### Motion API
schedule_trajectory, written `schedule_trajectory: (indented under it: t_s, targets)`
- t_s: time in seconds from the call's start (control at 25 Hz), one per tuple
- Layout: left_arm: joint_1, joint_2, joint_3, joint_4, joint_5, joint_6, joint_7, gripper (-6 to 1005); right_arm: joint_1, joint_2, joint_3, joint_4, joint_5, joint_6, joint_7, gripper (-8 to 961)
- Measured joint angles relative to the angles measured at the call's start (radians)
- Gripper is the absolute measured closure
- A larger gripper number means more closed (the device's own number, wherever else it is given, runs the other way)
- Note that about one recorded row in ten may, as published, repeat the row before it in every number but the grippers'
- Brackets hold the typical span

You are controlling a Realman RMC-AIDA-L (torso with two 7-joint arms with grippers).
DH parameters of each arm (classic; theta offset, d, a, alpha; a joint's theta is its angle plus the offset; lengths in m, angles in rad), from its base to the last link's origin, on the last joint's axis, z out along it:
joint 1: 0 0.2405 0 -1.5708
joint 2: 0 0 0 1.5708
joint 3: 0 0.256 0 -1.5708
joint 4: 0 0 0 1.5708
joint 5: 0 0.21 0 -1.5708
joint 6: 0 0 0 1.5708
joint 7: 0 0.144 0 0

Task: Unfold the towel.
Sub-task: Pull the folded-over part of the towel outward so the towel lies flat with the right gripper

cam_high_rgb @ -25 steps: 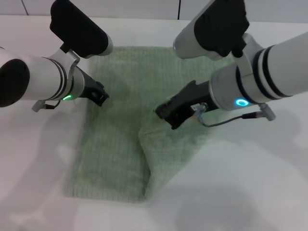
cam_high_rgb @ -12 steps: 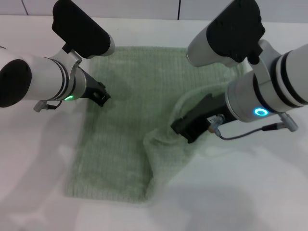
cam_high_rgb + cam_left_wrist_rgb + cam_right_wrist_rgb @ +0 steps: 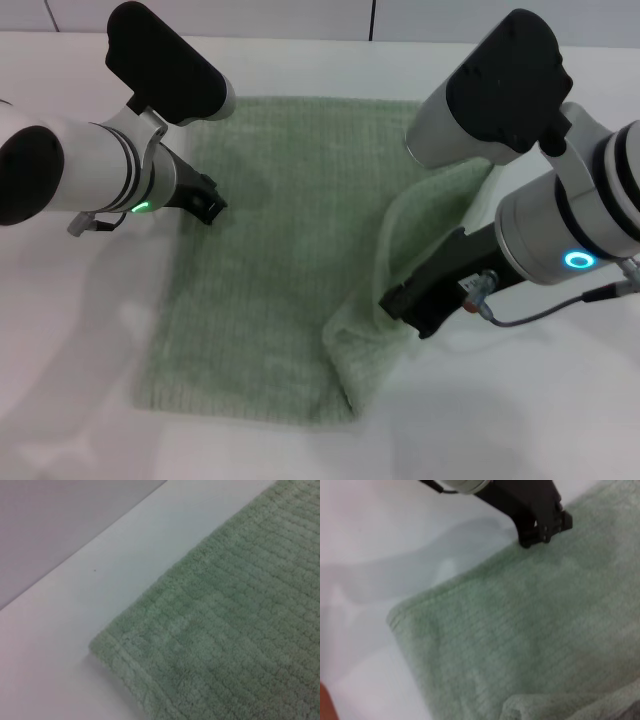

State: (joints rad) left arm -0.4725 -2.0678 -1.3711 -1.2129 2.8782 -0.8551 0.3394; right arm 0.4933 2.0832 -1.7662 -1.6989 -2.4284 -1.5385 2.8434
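The right gripper [image 3: 412, 312] sits at about 4 o'clock from the middle of the head view, its dark fingers closed on a raised fold of the towel [image 3: 270, 260]. The cloth climbs from the gripper in a standing ridge toward 1 o'clock, where it passes behind the right arm's grey shell. Below the gripper, toward 6 o'clock, the lifted layer drops in a rounded, bunched corner that rests on the white table [image 3: 80, 400].

The left gripper [image 3: 210, 205] is at about 9 o'clock from the middle, its tip down on the towel's left edge; whether its fingers are parted or closed I cannot tell. The right wrist view shows that same gripper [image 3: 540, 530] farther off, its tip touching the cloth's edge where the towel [image 3: 520, 630] meets the table [image 3: 370, 530].

The pale green towel lies flat over the middle of the table, its far hem running from 11 o'clock to 1 o'clock and its near hem at 7 o'clock. Its left half is a single smooth sheet with fine ribbed lines; only the right side is pulled up.

The left wrist view shows one hemmed corner of the towel [image 3: 225, 630] lying flat on the table [image 3: 100, 580].
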Motion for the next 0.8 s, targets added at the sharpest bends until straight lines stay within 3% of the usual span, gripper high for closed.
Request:
schedule_trajectory:
  t_s: [0.8]
  targets:
    - [-0.013,-0.002,0.004,0.033,-0.007,-0.001,-0.001,926,-0.003,-0.002,0.029,-0.054,-0.065,-0.140,0.040,955]
